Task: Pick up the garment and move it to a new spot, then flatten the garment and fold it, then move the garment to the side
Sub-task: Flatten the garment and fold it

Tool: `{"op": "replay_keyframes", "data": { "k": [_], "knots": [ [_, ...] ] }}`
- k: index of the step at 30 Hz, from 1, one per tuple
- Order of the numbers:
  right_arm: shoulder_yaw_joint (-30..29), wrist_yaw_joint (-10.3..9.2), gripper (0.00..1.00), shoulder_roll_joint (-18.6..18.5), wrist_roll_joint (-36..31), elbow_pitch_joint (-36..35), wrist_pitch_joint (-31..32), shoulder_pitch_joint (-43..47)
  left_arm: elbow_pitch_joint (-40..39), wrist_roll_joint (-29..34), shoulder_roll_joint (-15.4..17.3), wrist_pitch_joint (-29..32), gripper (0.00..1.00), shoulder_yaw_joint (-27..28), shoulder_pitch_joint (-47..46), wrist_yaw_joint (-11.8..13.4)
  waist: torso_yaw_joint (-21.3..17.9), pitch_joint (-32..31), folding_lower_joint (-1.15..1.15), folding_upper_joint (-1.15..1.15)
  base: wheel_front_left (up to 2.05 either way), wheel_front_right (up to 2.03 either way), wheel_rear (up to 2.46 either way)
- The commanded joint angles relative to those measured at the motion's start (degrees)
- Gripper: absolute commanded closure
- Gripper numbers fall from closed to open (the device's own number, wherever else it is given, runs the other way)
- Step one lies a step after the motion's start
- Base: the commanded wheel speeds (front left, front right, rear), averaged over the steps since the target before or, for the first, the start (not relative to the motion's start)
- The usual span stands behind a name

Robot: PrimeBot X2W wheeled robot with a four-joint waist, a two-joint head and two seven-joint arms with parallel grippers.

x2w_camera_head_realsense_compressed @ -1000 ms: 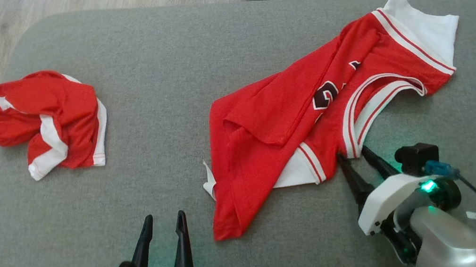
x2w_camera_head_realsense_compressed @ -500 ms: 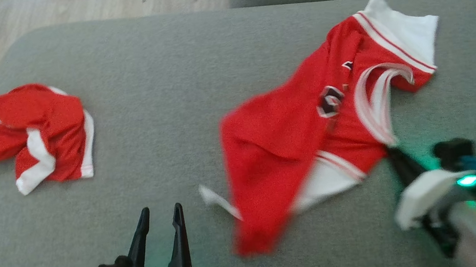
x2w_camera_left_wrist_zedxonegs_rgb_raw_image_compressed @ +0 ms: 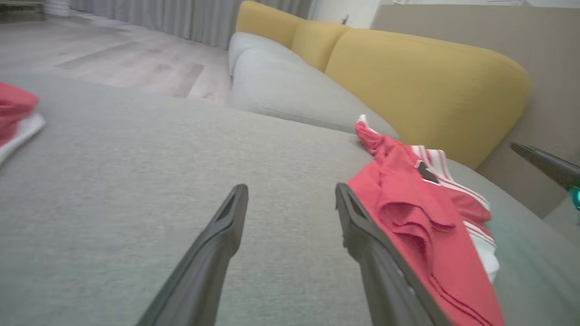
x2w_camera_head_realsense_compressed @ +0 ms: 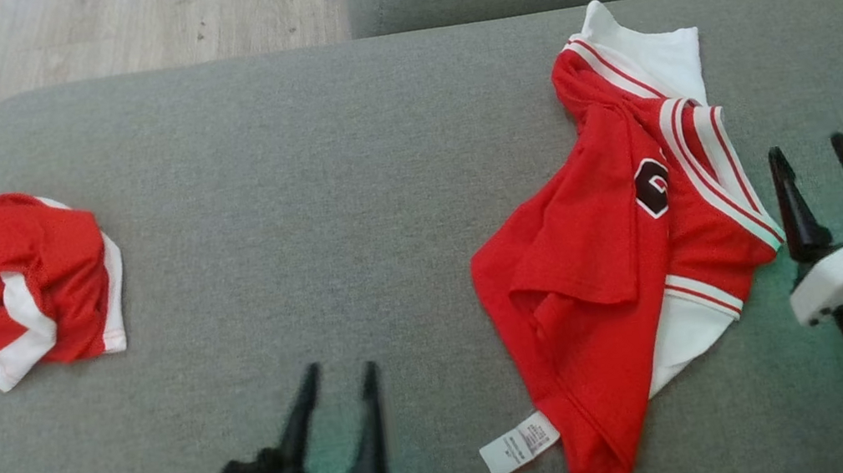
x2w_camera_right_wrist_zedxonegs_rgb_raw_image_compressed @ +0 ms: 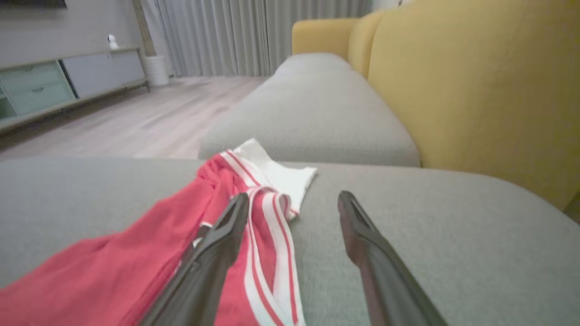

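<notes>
**Jersey down on the cushion, both pincers empty**

Here we are at the sofa. The jersey (x2w_camera_head_realsense_compressed: pixel 611 257) lies on the right half of the big grey cushion (x2w_camera_head_realsense_compressed: pixel 298 205), rumpled and half folded over itself. It is red, with white panels and striped trim along its right edge. Its far end points at the back of the sofa and its hem comes toward the front. A dark number patch (x2w_camera_head_realsense_compressed: pixel 652 187) peeks out from under a red flap near the middle. A white label (x2w_camera_head_realsense_compressed: pixel 518 443) sticks out at the hem and lies flat on the cushion.

The right pincer (x2w_camera_head_realsense_compressed: pixel 807 147) sits just beside the striped trim, released, fingers spread wide with nothing between them. From its own wrist view, one finger crosses in front of the stripes and the other stands over bare grey fabric. Whether it touches the cloth, I cannot tell.

The left pincer (x2w_camera_head_realsense_compressed: pixel 340 369) is released too, its two dark fingers apart over bare cushion near the front edge. It sits left of the jersey's hem, close but not on it.

Far to the left, well apart from all this, a second red-and-white bundle (x2w_camera_head_realsense_compressed: pixel 15 284) sits crumpled near the cushion's edge. Behind the cushion are the wood floor (x2w_camera_head_realsense_compressed: pixel 100 25) and a yellow backrest (x2w_camera_right_wrist_zedxonegs_rgb_raw_image_compressed: pixel 476 90).
</notes>
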Motion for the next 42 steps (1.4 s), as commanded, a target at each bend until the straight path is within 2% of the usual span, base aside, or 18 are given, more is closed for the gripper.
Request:
{"op": "replay_keyframes", "data": {
  "k": [1,5,6,9,15,19,24,28,34,35,36,37,42],
  "knots": [
    [-0.4,-0.04,0.0,1.8,-1.6,-4.0,-0.4,2.0,-2.2,-0.8,0.0,-0.5,0.0,-0.7,-3.5,0.1,-0.3,0.3,0.0,0.0,0.0,0.0,0.0],
    [-2.3,-0.04,0.0,5.7,-4.8,-8.7,-0.4,5.1,-0.7,-4.8,0.0,-0.5,0.0,-9.3,-6.5,0.1,-1.4,1.0,0.0,0.0,0.0,0.0,0.0],
    [-2.3,-0.04,0.0,5.7,-4.8,-8.7,-0.4,5.1,-0.7,-4.8,0.0,-0.5,0.0,-9.3,-6.5,0.1,-1.4,1.0,0.0,0.0,0.0,0.0,0.0],
    [-1.9,-0.04,0.0,7.3,-5.9,-9.5,-0.4,5.8,2.4,-9.2,0.0,-0.5,0.0,-16.2,-10.4,0.1,-2.8,1.8,0.0,0.0,0.0,0.0,0.0],
    [-1.0,-0.04,0.0,7.9,-6.5,-9.1,-0.4,5.4,11.3,-19.3,0.0,-0.4,0.0,-28.3,-18.9,0.1,-6.3,3.5,0.0,0.0,0.0,0.0,0.0],
    [-1.1,-0.04,0.0,7.6,-6.3,-9.0,-0.4,5.1,16.1,-25.8,0.0,-0.2,0.0,-34.4,-22.6,0.1,-8.2,4.4,0.0,0.0,0.0,0.0,0.0],
    [-1.0,-0.04,0.0,7.7,-6.3,-9.3,-0.4,4.7,20.6,-30.9,0.0,-0.2,0.0,-39.2,-24.9,0.1,-9.5,5.3,0.0,0.0,0.0,0.0,0.0],
    [-0.8,-0.04,0.0,7.8,-6.3,-9.5,-0.4,4.3,21.0,-34.9,0.0,-0.4,0.0,-42.1,-26.4,0.1,-10.1,5.8,0.0,0.0,0.0,0.0,0.0],
    [0.0,-0.04,0.0,8.1,-6.6,-9.4,-0.4,3.7,18.4,-36.1,0.0,-0.4,0.0,-41.8,-28.3,0.1,-10.7,6.4,0.0,0.0,0.0,0.0,0.0],
    [0.1,-0.04,0.0,8.2,-6.5,-9.4,-0.4,3.6,18.1,-35.3,0.0,-0.5,0.08,-41.1,-28.7,0.1,-10.8,6.4,0.0,0.0,0.0,0.0,0.0],
    [0.2,-0.04,0.0,8.2,-6.5,-9.3,-0.4,3.5,17.7,-34.4,0.0,-0.5,0.9,-40.1,-28.9,0.1,-10.8,6.4,0.0,0.0,0.0,0.0,0.0],
    [0.2,-0.04,0.0,8.2,-6.4,-9.2,-0.4,3.5,17.5,-33.4,0.0,-0.5,1.0,-38.6,-28.9,0.1,-10.7,6.4,0.0,0.0,0.0,0.0,0.0],
    [-1.0,-0.04,0.0,8.0,-6.1,-8.7,-0.4,4.5,14.2,-25.9,0.0,-0.5,1.0,-25.8,-27.6,0.5,-8.5,5.5,0.0,0.0,0.0,0.0,0.0]
  ]
}}
